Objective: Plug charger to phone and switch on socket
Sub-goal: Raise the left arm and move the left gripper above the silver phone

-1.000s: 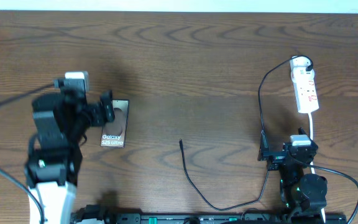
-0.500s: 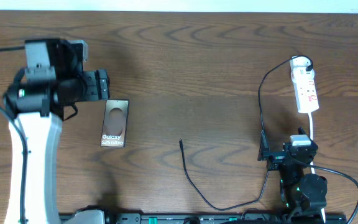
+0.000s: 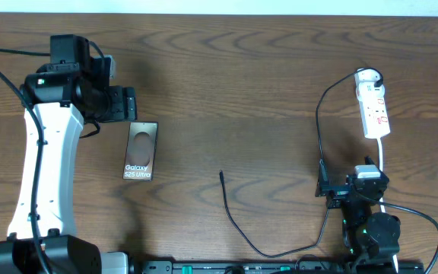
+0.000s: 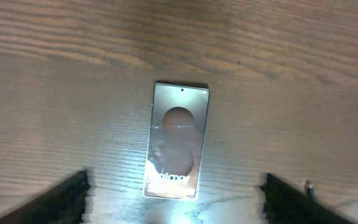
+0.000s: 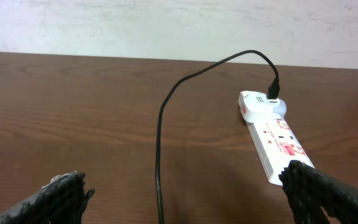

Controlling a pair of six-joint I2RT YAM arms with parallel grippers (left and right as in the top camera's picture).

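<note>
My left pincer (image 3: 131, 104) stands wide open and holds nothing. It hangs above the table (image 3: 242, 68), just beyond the far end of the phone (image 3: 141, 151). In the left wrist view the two dark fingers (image 4: 70, 194) show at the bottom corners, and the phone lies flat on the wood between them, lower down, not touched. The phone has its dark glossy face up, and its white label end points toward my base.

My right pincer (image 5: 191, 196) is also wide open and empty. It sits low near the front edge of the table, on the right side, and faces the power strip (image 3: 374, 106).

The power strip is white with small red marks and lies far on the right. The charger (image 3: 238, 224) is a thin black cable. One end is pushed into the far end of the power strip. From there it bends down, passes close by the left of my right pincer, curves along the front and ends with the plug tip (image 3: 221, 174) free on the table. This tip lies to the right of the phone, apart from it.
</note>
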